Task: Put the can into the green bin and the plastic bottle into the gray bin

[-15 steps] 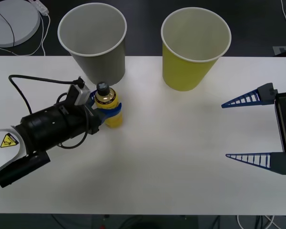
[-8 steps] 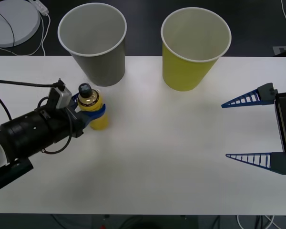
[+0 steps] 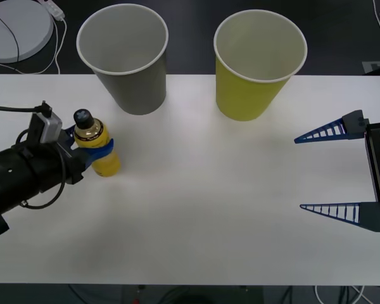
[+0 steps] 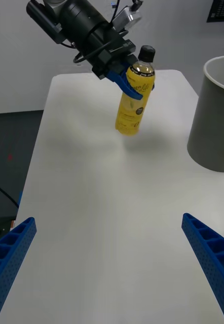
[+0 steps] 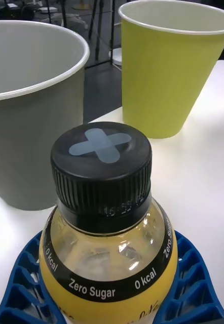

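the left gripper [image 3: 92,152] clamps the plastic bottle [image 3: 96,147] below its neck, near the gray bin [image 3: 128,57]; lift it above the rim, centre it over the opening, then release. the right gripper [image 3: 332,172] waits spread wide. gray bin and green bin [image 3: 256,63] appear empty.

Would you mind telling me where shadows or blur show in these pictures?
Right wrist view: the bottle, held by the left gripper, casts a soft shadow on the table. Left wrist view: the bottle cap is sharp, the room behind slightly soft.
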Robot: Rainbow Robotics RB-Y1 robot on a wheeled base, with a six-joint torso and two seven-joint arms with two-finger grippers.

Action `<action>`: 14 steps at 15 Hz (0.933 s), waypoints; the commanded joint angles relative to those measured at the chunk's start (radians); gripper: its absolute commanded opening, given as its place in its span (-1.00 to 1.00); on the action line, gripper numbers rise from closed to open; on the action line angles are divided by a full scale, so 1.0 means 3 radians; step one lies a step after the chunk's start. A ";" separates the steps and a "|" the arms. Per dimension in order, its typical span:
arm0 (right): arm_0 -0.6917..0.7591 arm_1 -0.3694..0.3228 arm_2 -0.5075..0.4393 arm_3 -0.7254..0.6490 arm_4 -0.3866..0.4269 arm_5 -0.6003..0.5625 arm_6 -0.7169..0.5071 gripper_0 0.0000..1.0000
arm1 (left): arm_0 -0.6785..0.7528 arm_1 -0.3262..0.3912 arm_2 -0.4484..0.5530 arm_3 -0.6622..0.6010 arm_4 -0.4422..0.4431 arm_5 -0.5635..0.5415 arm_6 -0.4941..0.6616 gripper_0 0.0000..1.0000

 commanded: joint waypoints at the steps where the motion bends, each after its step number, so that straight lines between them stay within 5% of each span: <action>1: 0.0000 0.0000 0.0000 0.0000 0.0000 0.0000 0.0000 1.00 | 0.0234 0.0095 0.0343 -0.0087 0.0046 -0.0189 0.0091 -1.00; 8: 0.0000 0.0000 0.0000 0.0000 0.0000 0.0000 0.0000 1.00 | 0.0638 0.0320 0.1222 -0.0169 0.0214 -0.0864 0.0367 -1.00; 14: 0.0000 0.0000 0.0000 0.0000 0.0000 0.0000 0.0000 1.00 | 0.0638 0.0529 0.1816 -0.0179 -0.0169 -0.1595 0.1021 -1.00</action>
